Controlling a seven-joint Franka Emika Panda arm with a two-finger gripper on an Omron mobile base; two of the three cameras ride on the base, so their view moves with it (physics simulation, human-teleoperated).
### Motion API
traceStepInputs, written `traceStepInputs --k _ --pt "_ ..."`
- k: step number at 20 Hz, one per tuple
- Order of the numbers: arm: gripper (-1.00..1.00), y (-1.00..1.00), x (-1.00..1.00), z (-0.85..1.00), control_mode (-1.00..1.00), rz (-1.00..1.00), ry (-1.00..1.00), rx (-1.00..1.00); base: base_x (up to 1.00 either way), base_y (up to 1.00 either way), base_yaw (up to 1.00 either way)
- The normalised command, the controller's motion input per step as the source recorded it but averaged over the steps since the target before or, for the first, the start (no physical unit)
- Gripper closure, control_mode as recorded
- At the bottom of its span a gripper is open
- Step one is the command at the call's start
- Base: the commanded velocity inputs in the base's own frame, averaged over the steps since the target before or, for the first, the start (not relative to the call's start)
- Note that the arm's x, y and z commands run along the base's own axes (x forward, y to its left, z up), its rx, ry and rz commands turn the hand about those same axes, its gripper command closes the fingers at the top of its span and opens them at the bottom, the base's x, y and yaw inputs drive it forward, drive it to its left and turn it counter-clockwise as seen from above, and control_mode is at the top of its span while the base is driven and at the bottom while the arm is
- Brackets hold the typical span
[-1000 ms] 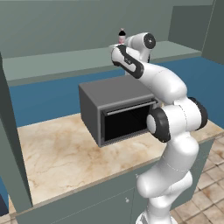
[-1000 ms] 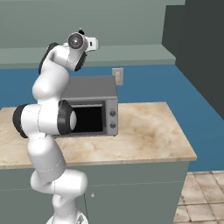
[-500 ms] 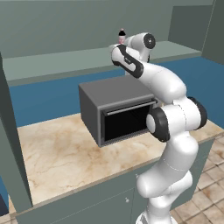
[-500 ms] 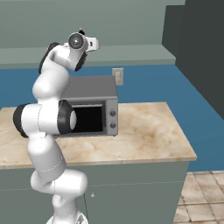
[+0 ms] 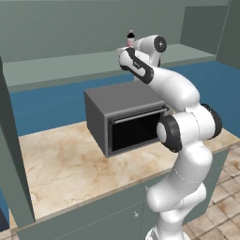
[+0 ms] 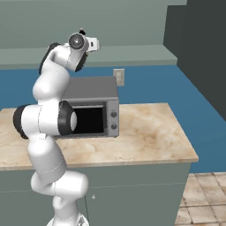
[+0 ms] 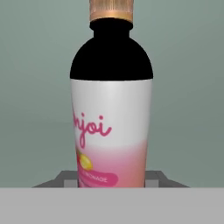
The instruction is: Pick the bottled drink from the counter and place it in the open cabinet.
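White Franka arm reaches up and back over the dark grey microwave box (image 5: 126,117), wrist at the level of the long flat shelf of the muted grey-green open wall cabinet (image 5: 56,68). Gripper (image 5: 130,47) sits at that shelf, above the microwave's rear. Small slim bottled drink with pink body, white label band and dark shoulder (image 5: 131,38) stands upright at the gripper, its top poking above the hand in the left base view; only a dark tip of it (image 6: 82,31) peeks over the wrist in the right base view.

Hand view: bottle (image 7: 111,105) is very close, centred, upright relative to the camera, with orange-tinted cap end at top, black shoulder, white band with pink script, pink lower body. Grey-green cabinet back wall (image 7: 188,87) behind it. Two grey finger tips (image 7: 65,178) show low on either side of the bottle's base, flanking it closely; whether the jaws are pressing on it or just beside it, cannot tell. Whether the bottle's base rests on the shelf, cannot tell.

Beige marble-patterned counter (image 5: 61,164) with dark grey-green base carries the microwave, door side facing the robot. White wall outlet (image 6: 118,77) on the blue backsplash (image 6: 145,84) beside the microwave.
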Motion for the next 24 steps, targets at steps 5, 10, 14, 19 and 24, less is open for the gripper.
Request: traceStepInputs --k 5,10,14,19,24 --pt "-1.0 0.0 0.0 0.0 -1.0 0.0 0.0 0.0 0.0 0.0 0.0" --pt "-1.0 0.0 0.0 0.0 -1.0 0.0 0.0 0.0 0.0 0.0 0.0" --pt "-1.0 0.0 0.0 0.0 -1.0 0.0 0.0 0.0 0.0 0.0 0.0" --pt "-1.0 0.0 -0.02 0.0 -1.0 0.0 0.0 0.0 0.0 0.0 0.0" --pt "-1.0 0.0 -0.31 0.0 -1.0 0.0 0.0 0.0 0.0 0.0 0.0"
